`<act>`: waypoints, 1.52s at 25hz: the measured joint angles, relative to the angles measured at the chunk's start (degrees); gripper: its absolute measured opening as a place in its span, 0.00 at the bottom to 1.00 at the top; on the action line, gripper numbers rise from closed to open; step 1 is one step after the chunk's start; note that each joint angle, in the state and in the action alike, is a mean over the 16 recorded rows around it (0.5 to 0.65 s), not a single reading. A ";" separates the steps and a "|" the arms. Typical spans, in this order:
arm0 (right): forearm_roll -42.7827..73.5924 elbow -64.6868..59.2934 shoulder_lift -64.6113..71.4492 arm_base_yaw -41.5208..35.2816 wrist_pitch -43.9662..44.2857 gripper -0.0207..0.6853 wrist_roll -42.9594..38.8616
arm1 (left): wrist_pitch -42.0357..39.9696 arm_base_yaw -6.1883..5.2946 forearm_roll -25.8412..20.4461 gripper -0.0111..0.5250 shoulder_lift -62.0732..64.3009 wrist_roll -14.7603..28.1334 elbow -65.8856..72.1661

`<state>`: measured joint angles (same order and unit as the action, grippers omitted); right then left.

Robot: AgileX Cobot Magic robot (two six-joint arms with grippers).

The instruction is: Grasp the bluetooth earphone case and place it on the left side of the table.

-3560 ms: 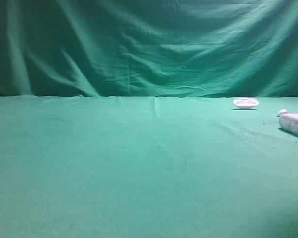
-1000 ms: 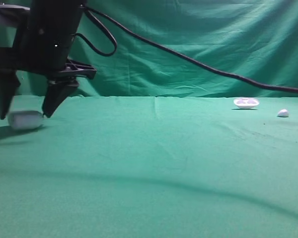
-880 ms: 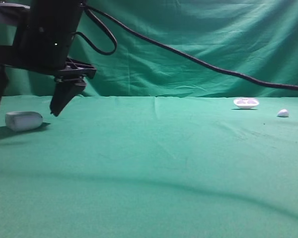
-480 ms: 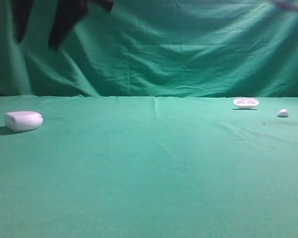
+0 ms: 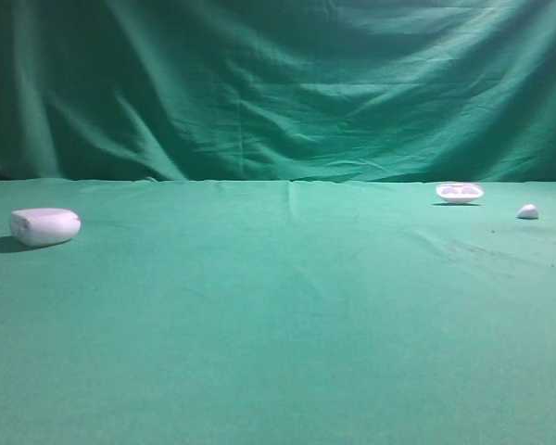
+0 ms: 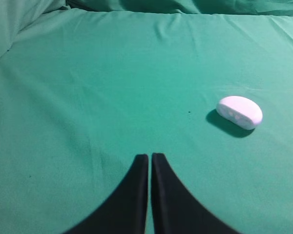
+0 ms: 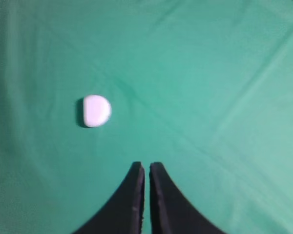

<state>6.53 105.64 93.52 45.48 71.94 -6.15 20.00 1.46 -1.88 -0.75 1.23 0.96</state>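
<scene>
Spreading across every view, the table (image 5: 287,315) is the largest thing we see, draped in wrinkled green cloth that meets a matching green backdrop (image 5: 278,83) hung behind it; next in size, the bluetooth earphone case (image 5: 44,225) lies on its side at the far left of the table in the exterior high view, a smooth white rounded oblong resting on the cloth with a dark shadow on its left, touched by nothing; we see what looks like the same case in the left wrist view, right of and beyond the left gripper (image 6: 150,158), well apart from the fingertips; the white rounded thing (image 7: 96,110) in the right wrist view we cannot identify, lying up and to the left of the right gripper (image 7: 147,168), also well apart; each claw shows as two dark curved fingers rising from the bottom edge of its own view, tips pressed together with only a hairline between them, so we read both as closed and gripping nothing; neither arm appears in the exterior high view; smaller again, a shallow white dish (image 5: 459,192) sits far back on the right of the table, near the backdrop's foot; smallest of all, a tiny white pebble-like piece (image 5: 527,211) lies just right of and nearer than the dish, apart from it.
</scene>
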 joint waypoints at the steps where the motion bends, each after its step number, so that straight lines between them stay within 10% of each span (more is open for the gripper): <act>1: 0.57 -2.44 -2.58 -0.21 -0.13 0.03 -0.52 | 0.00 0.00 0.00 0.02 0.00 0.00 0.00; 26: 2.57 -59.62 -57.44 -2.47 -20.81 0.03 -5.49 | 0.00 0.00 0.00 0.02 0.00 0.00 0.00; 38: 4.26 -83.81 -73.23 -21.26 -43.40 0.03 -2.69 | 0.00 0.00 0.00 0.02 0.00 0.00 0.00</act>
<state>10.78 21.82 20.29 24.22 28.54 -8.84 20.00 1.46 -1.88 -0.75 1.23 0.96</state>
